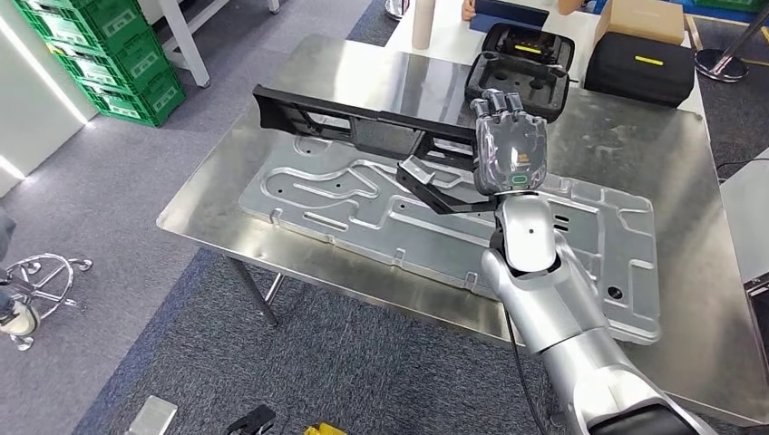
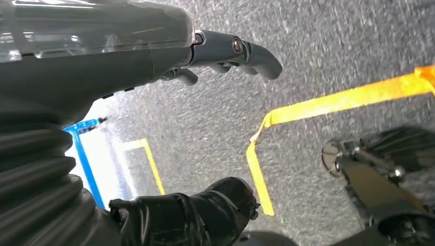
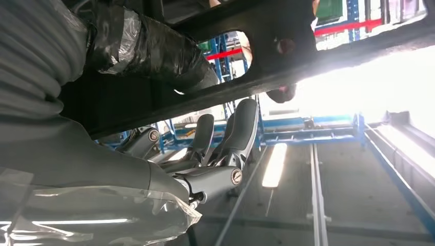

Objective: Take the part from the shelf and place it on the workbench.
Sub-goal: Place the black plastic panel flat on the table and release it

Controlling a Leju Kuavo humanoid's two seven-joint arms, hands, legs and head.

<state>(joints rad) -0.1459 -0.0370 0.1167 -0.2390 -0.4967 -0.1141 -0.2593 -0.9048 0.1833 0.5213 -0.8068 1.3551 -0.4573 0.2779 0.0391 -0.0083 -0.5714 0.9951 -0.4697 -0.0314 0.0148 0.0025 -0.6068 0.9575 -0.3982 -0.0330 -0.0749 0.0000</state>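
Note:
A long black plastic part (image 1: 363, 127) hangs level above the steel workbench (image 1: 381, 72), over a large grey stamped metal plate (image 1: 363, 208) that lies flat on it. My right hand (image 1: 510, 149) grips the part near its right end, back of the hand toward the head camera. In the right wrist view the fingers (image 3: 233, 133) curl up against the dark bar of the part (image 3: 287, 56). My left hand (image 2: 102, 66) hangs over grey carpet, fingers apart and holding nothing.
At the workbench's far side stand an open black case (image 1: 519, 68), a black box (image 1: 639, 68), a cardboard box (image 1: 639, 16) and a white cylinder (image 1: 423, 23). Green crates (image 1: 104, 54) are stacked far left. A chair base (image 1: 41, 276) stands at left on the floor.

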